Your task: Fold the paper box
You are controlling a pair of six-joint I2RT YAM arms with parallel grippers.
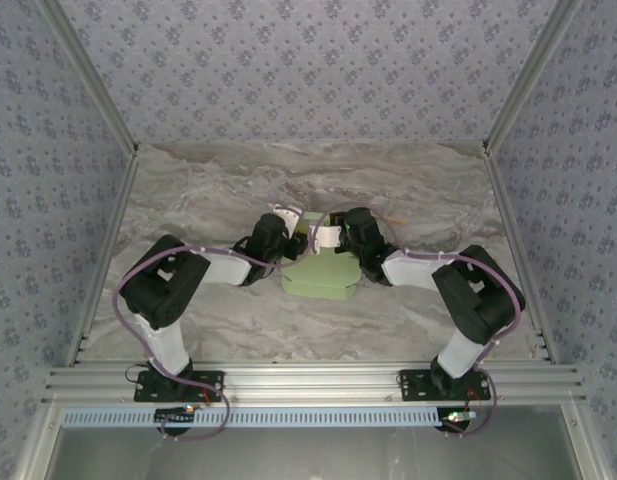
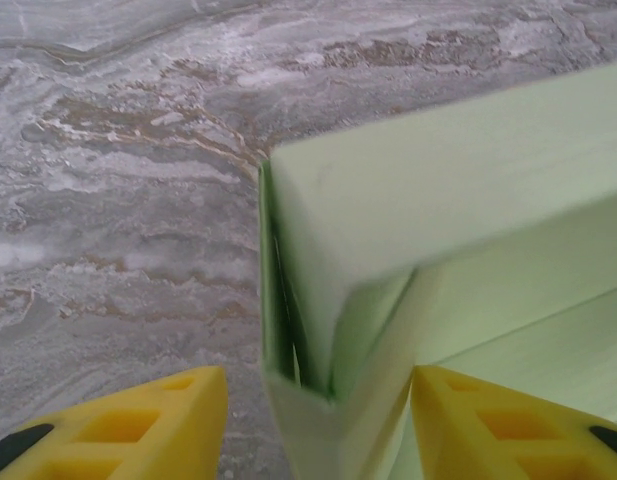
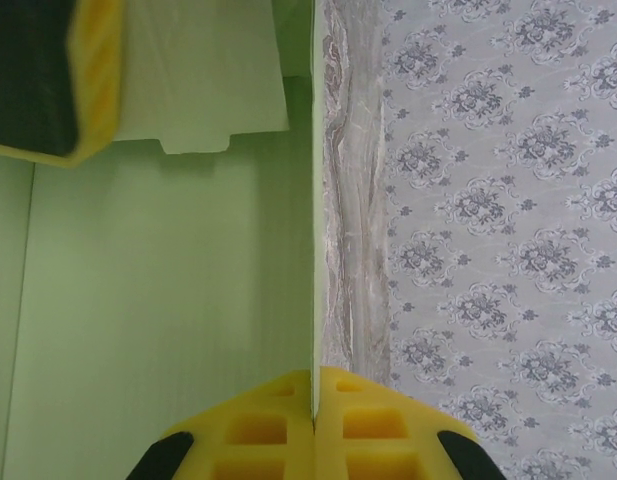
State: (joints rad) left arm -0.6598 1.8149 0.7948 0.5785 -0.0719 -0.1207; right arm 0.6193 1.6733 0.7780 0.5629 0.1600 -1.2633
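Left gripper (image 2: 318, 385): jaws apart, straddling a folded corner of the paper box (image 2: 438, 200). One yellow finger (image 2: 178, 420) stands clear of the card, w/ bare table (image 2: 108, 200) showing in the gap. The other sits just beside or against the box wall; can't tell which.

Right gripper (image 3: 313, 390): jaws pressed together on a thin upright wall of the box, card edge running straight btwn them.

Top view: box sits mid-table btwn the two wrists, partly formed, at least one wall up.

Risks, my read:
- L isn't gripping, so nothing pins that corner. The layers there gape a bit, & springy card could open back out.
- R's pinch is the one hold. A pull or twist w/o support on the opposite side would prob. drag the whole box over the smooth table, or kink the wall off its crease.
- L's fingers are close to the corner, so a sideways move could snag the flap & crush it.
- Both grippers crowd the same spot, so a bump is possible.

Count: 1 paper box, 2 arms (image 1: 178, 285), 2 grippers w/ 2 yellow fingers each, 1 table. The yellow-&-black finger piece (image 3: 38, 80) at upper left of R wrist view is likely L's, not an extra.
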